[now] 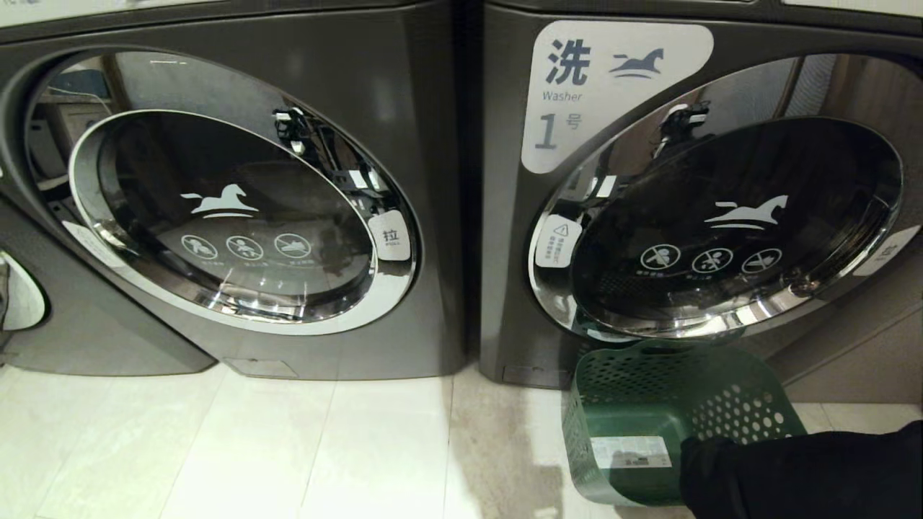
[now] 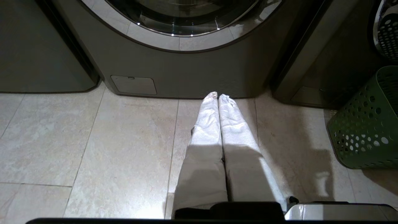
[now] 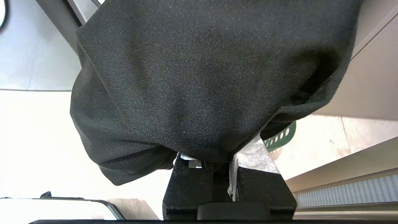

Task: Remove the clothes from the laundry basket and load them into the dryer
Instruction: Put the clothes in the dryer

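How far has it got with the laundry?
Done: the green perforated plastic basket looks emptied. In hand: the right gripper pinches a black cloth garment. Left: both round glass machine doors look shut, so opening and loading remain. The left gripper idles, closed.

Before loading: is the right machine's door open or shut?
Shut: the right machine's door looks closed above the green laundry basket.

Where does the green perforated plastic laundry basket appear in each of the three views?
Head view: green perforated plastic laundry basket, lower right, below the right machine's door.
Left wrist view: at the right edge, on the pale tiled floor.
Right wrist view: only a sliver under the black garment.
Shared landmark: the tiled floor.
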